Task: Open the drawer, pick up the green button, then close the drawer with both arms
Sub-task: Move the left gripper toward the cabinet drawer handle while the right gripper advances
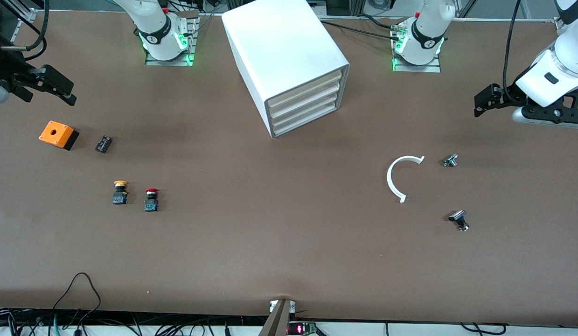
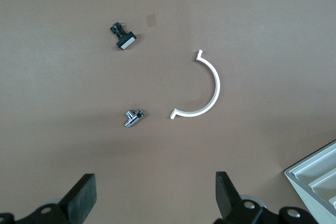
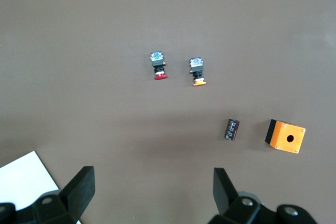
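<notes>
Cream-white and fully shut, the drawer [image 1: 307, 121] sits lowest in the cabinet [image 1: 284, 60], so the green button stays hidden from us. We fear catching a drawer above, since all four look alike. Both grippers wait high with fingers apart: left gripper [image 2: 155, 195], right gripper [image 3: 152, 192]. The front view and the right wrist view show the red button [image 3: 159, 65] and yellow button [image 3: 197, 71] clearly.

Two glossy white jointed arms with black bands, green lights glowing at the round bases. Black cables hanging along the links. Left gripper [image 1: 485, 103] and right gripper [image 1: 60, 91] – matt black, with flat angular fingers [image 2: 84, 195] and small screws near the knuckles.
</notes>
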